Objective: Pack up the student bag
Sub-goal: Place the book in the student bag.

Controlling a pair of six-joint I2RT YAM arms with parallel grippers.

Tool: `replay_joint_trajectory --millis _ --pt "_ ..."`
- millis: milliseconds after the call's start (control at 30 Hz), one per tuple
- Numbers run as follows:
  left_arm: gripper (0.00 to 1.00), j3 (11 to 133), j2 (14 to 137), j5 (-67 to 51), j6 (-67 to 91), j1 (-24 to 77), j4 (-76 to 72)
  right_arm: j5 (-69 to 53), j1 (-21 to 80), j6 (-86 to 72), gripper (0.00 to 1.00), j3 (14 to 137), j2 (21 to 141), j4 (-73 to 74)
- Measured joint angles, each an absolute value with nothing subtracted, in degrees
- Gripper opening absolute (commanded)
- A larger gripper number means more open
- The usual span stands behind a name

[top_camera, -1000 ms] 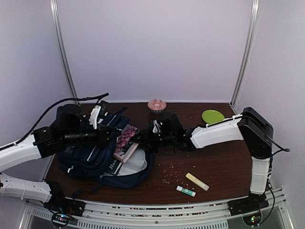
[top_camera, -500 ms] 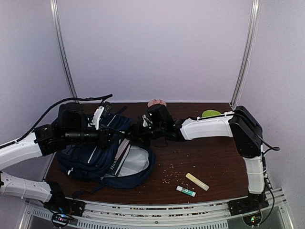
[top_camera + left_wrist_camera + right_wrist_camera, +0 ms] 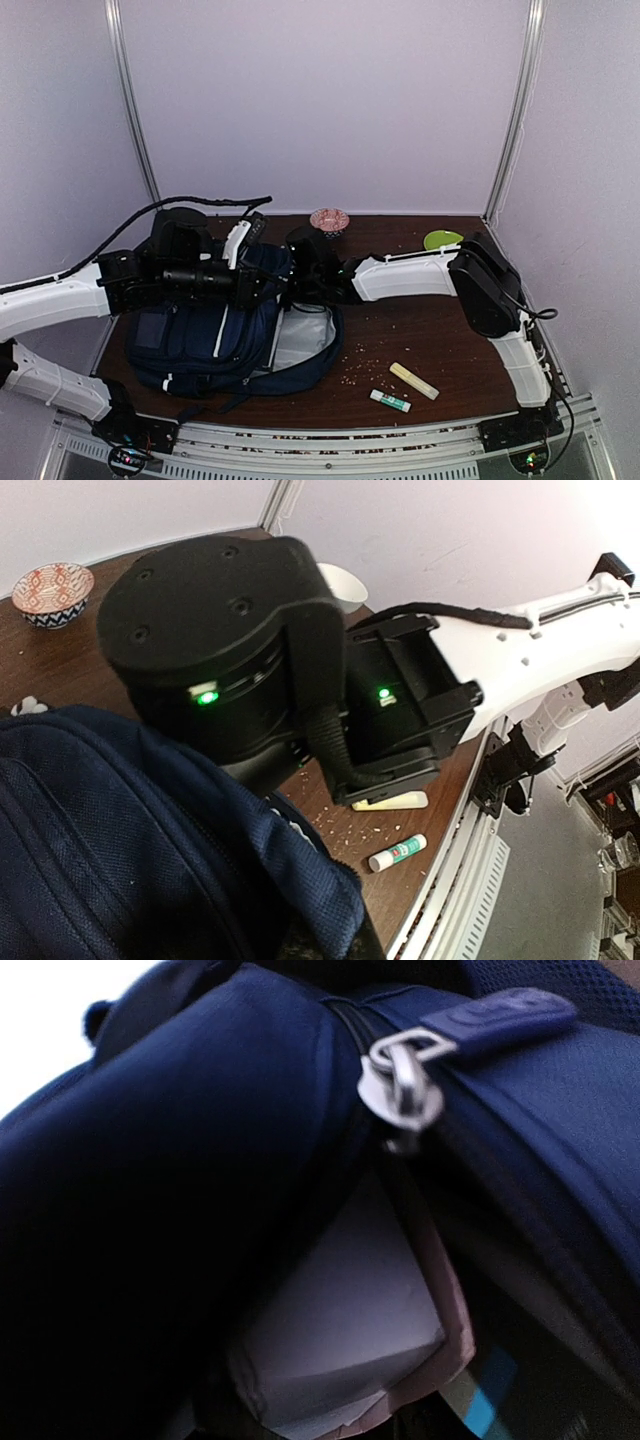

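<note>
The top view shows the whole bag [image 3: 215, 335] lying on the left half of the worktop [image 3: 450, 330], its mouth open to the right and pale lining showing. A bowl [image 3: 329, 219] and a green plate [image 3: 444, 240] stand at the back, and a glue stick [image 3: 390, 401] lies near the front. Only the right wrist view looks into the mouth, where a book [image 3: 340, 1335] with white pages and a pink cover sits under the zip pull [image 3: 402, 1082]. The left wrist view is mostly filled by the right arm's black wrist. The left fingers [image 3: 258, 288] are closed at the bag's upper edge. The right fingers [image 3: 292, 287] reach into the mouth, but their gap and grip cannot be told.
</note>
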State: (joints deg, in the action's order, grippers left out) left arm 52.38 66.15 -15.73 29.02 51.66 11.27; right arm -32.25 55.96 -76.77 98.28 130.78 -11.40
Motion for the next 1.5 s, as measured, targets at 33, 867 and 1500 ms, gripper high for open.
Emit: replay_joint_trajectory --millis 33,867,1500 --pt "0.00 52.80 66.70 -16.01 29.02 52.03 10.83 -32.23 56.03 -76.95 0.41 98.43 131.00 -11.53" --pt "0.00 49.01 51.79 -0.84 30.15 48.36 11.44 -33.61 55.11 -70.76 0.69 84.47 112.97 -15.22" --pt "0.00 48.34 49.10 -8.21 29.47 47.92 14.22 -28.60 57.06 -69.60 0.29 89.12 121.34 -10.68"
